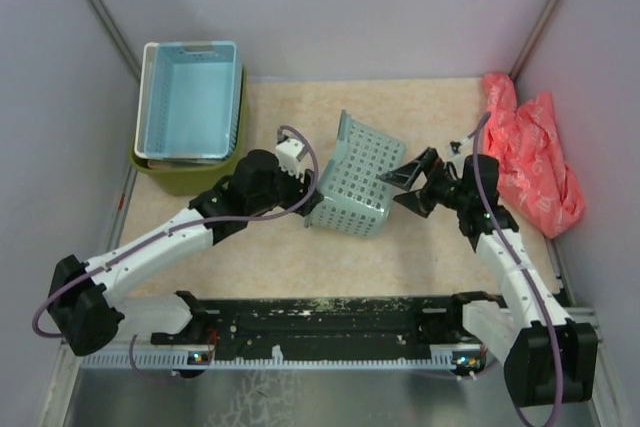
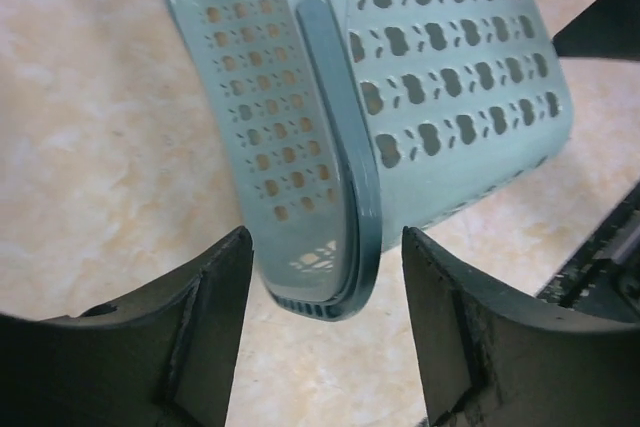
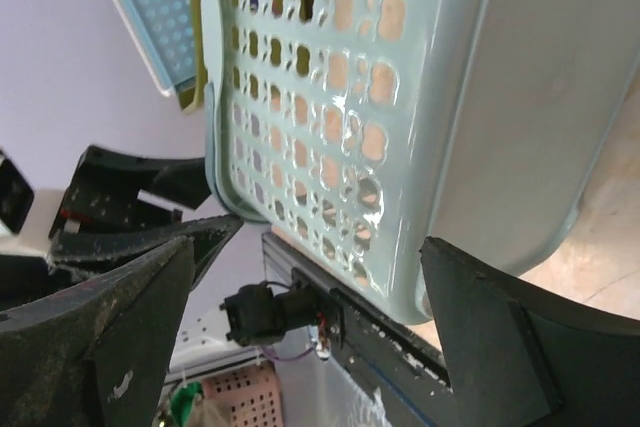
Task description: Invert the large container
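The deep olive-green plastic tub [image 1: 186,178] sits at ten o'clock on the beige speckled worktop [image 1: 300,257], its mouth facing up. A white tray [image 1: 147,107] and a light-blue tray [image 1: 190,97] are nested inside it, and neither arm touches it. Toward four o'clock from the tub, at the middle of the worktop, a pale teal perforated basket [image 1: 352,185] stands tipped on edge. The left pincer [image 2: 325,237] is spread around the basket's rim, with a gap on each side. The right pincer [image 1: 405,187] gapes wide at the basket's three o'clock side. A crumpled red plastic bag [image 1: 525,152] lies at two o'clock.
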Controlling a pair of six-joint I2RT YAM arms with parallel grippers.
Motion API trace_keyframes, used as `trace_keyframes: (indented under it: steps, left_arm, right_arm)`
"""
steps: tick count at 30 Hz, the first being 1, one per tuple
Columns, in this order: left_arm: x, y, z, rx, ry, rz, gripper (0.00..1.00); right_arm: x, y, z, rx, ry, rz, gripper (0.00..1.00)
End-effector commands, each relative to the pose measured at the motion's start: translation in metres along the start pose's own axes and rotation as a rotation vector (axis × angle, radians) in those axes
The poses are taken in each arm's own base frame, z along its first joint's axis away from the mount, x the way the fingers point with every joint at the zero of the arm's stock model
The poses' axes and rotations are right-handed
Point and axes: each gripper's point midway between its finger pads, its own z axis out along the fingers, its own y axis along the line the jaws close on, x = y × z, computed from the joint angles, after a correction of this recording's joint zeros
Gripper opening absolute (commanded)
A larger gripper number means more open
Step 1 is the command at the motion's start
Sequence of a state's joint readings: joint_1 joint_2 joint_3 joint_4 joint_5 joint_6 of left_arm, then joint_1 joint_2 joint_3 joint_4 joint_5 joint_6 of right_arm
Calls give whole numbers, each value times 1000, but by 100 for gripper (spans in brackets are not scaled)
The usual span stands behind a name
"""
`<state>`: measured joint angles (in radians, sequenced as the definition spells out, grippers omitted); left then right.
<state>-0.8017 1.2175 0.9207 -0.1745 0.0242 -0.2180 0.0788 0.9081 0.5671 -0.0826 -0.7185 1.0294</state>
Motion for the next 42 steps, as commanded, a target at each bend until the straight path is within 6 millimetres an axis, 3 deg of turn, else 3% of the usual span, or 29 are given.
trace_keyframes:
  steps: [1, 4, 8, 13, 17, 21, 29, 38, 40, 42]
  left_arm:
    - [-1, 33, -5, -149, -22, 18, 60]
    - [0, 42, -3, -175, -24, 5, 48]
    - [0, 42, 1, -171, -24, -9, 44]
    - [-2, 48, 7, -162, -44, -65, 25]
    - [-7, 58, 7, -93, -63, -171, 9]
    - [-9, 65, 6, 12, -72, -267, 1]
    - [4, 71, 24, 123, -19, -422, 0]
    - [13, 50, 72, 360, 58, -648, 0]
    - [10, 47, 84, 380, 68, -646, 8]
    - [8, 45, 98, 351, 93, -584, 27]
  right_arm:
    - [-35, 5, 1, 126, -82, -148, 95]
    - [-54, -5, 4, 200, -144, -165, 95]
    - [-76, -19, 6, 233, -202, -126, 95]
    - [-97, -34, 9, 163, -240, -1, 94]
    - [-104, -34, 16, 116, -253, 49, 93]
    - [-107, -26, 21, 56, -251, 49, 91]
    - [-98, -22, 13, 72, -232, -3, 90]
    - [-126, 17, -44, 275, -409, -309, 90]
    - [-130, 23, -56, 316, -436, -363, 90]
    - [-132, 28, -65, 349, -447, -416, 89]
